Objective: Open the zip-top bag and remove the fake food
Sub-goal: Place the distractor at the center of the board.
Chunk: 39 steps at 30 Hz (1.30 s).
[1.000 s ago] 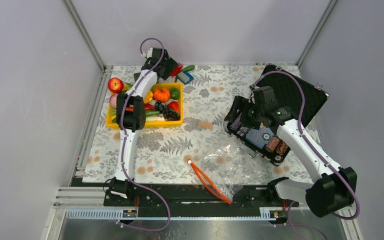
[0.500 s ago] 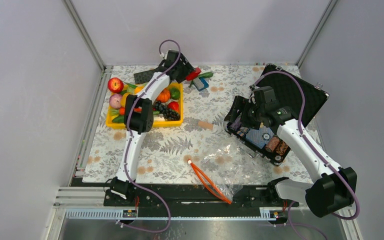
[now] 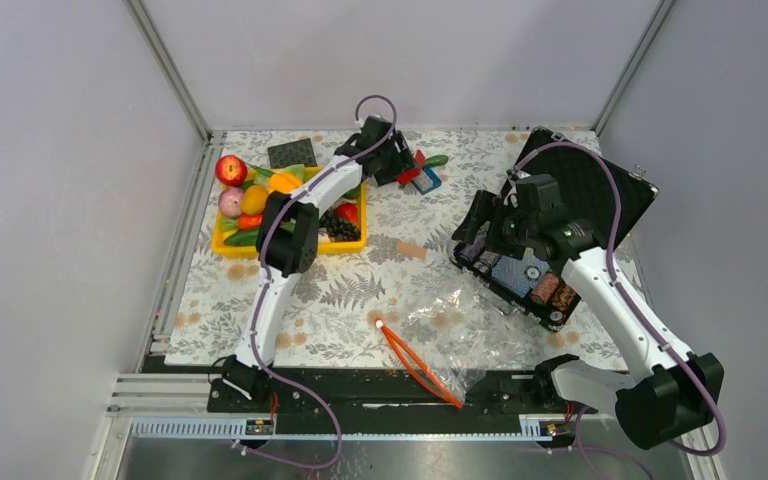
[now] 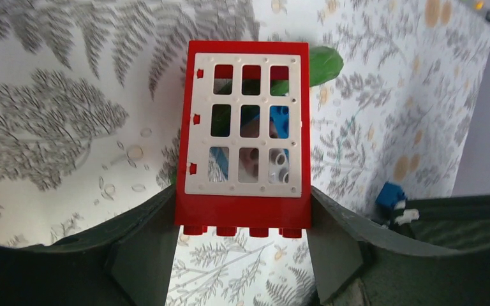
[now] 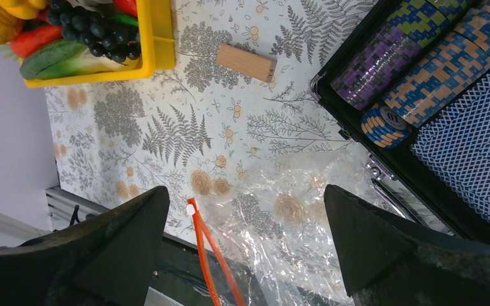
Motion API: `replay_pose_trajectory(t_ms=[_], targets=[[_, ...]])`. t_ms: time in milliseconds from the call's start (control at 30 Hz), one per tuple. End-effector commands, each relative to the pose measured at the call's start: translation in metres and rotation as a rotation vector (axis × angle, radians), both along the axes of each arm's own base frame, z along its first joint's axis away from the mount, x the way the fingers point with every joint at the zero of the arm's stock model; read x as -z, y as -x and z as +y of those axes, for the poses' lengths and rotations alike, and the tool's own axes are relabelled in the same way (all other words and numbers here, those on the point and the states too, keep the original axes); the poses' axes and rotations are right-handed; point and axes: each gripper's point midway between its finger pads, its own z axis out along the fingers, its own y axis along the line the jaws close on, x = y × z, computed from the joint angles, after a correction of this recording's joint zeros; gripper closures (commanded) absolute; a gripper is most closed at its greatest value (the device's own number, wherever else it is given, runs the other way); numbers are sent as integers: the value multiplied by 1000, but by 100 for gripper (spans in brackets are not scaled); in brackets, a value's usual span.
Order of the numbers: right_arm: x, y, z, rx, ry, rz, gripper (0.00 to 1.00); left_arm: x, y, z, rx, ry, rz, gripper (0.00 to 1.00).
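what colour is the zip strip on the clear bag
Red-orange; the zip strip shows best in the right wrist view.

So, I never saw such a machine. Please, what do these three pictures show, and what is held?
Two robot arms stand at a table's near edge. One picture looks down from above; the other two come from cameras on the wrists. The left jaws hold a red toy window brick over the table's far side. The right jaws are open and empty, by a black case of poker chips. The clear zip-top bag lies near the arms' bases; fake food sits in a yellow tray.
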Motion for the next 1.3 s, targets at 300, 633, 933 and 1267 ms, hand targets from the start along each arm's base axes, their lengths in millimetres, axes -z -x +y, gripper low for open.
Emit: replay_pose_trajectory(t_ms=[300, 633, 933, 1267], targets=[[-14, 4, -14, 40, 20, -57, 0, -32, 80, -11, 189, -83, 9, 77], [-12, -6, -24, 71, 78, -57, 0, -21, 143, -13, 271, -135, 52, 79], [-15, -26, -16, 95, 59, -51, 2, -67, 173, 51, 190, -335, -113, 80], [-7, -38, -6, 86, 31, -35, 4, -42, 283, 102, 163, -395, -203, 85]])
